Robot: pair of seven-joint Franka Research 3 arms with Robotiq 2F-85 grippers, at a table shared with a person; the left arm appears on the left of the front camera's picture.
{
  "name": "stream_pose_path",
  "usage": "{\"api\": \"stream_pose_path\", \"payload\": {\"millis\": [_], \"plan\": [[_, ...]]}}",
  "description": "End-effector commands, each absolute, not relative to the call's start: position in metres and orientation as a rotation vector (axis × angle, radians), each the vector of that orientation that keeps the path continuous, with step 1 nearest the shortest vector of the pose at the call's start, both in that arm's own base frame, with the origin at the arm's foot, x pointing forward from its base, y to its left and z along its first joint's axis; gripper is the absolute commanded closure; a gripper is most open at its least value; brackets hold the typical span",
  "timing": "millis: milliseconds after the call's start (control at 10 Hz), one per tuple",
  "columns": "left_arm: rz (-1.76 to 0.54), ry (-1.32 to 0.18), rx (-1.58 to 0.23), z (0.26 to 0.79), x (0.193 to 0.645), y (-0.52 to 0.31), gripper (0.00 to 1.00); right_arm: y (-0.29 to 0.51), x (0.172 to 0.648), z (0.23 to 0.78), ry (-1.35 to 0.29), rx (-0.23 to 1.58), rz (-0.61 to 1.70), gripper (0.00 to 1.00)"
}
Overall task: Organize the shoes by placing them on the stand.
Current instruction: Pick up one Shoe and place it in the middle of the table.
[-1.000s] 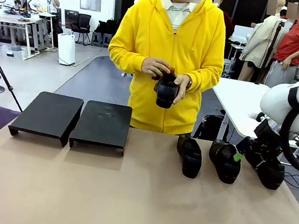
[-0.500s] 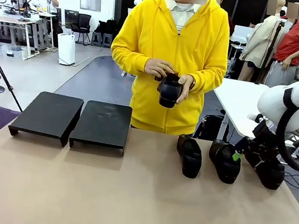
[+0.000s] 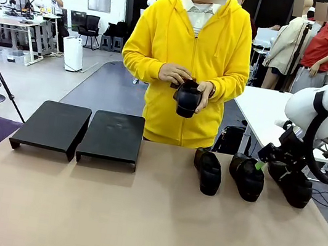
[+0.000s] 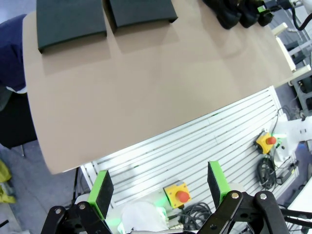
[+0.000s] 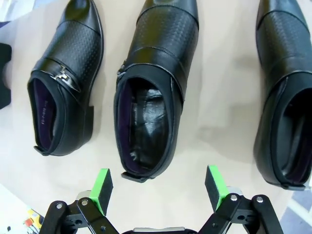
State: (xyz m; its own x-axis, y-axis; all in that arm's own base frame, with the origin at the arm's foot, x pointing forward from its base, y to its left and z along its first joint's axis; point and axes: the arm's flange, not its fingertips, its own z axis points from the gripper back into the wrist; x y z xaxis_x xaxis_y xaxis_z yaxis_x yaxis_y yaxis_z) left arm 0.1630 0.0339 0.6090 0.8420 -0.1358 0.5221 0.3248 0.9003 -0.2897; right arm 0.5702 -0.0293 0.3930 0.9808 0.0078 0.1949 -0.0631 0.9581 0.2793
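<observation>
Shoes point(image 3: 207, 170) stand three abreast at the bench's point(image 3: 134, 231) two o'clock, the spread right tool point(image 5: 158, 187) hovering over the middle shoe point(image 5: 156, 87). Best to lower it straight, straddling the opening's sides; the left tool point(image 4: 159, 192) is spread, empty.

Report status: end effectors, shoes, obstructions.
Left end effector open, empty. Right end effector open over middle glossy black leather shoe. Fourth shoe in person's hands; flat black stands unloaded. Nothing blocking.
</observation>
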Motion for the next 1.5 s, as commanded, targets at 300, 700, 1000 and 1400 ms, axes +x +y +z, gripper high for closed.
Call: {"api": "stream_pose_path", "payload": {"millis": [300,700,1000,1400], "plan": [[-0.264,-0.517,-0.394,0.611,0.163,0.034,0.00,-0.020,0.570,0.399,-0.194,0.287,0.000,0.00],[-0.264,-0.517,-0.394,0.611,0.163,0.034,0.00,-0.018,0.569,0.397,-0.173,0.285,-0.013,0.00],[-0.264,-0.517,-0.394,0.611,0.163,0.034,0.00,-0.035,0.607,0.390,-0.260,0.207,-0.092,0.00],[-0.264,-0.517,-0.394,0.611,0.163,0.034,0.00,-0.031,0.628,0.355,-0.152,0.213,-0.097,0.00]]}}
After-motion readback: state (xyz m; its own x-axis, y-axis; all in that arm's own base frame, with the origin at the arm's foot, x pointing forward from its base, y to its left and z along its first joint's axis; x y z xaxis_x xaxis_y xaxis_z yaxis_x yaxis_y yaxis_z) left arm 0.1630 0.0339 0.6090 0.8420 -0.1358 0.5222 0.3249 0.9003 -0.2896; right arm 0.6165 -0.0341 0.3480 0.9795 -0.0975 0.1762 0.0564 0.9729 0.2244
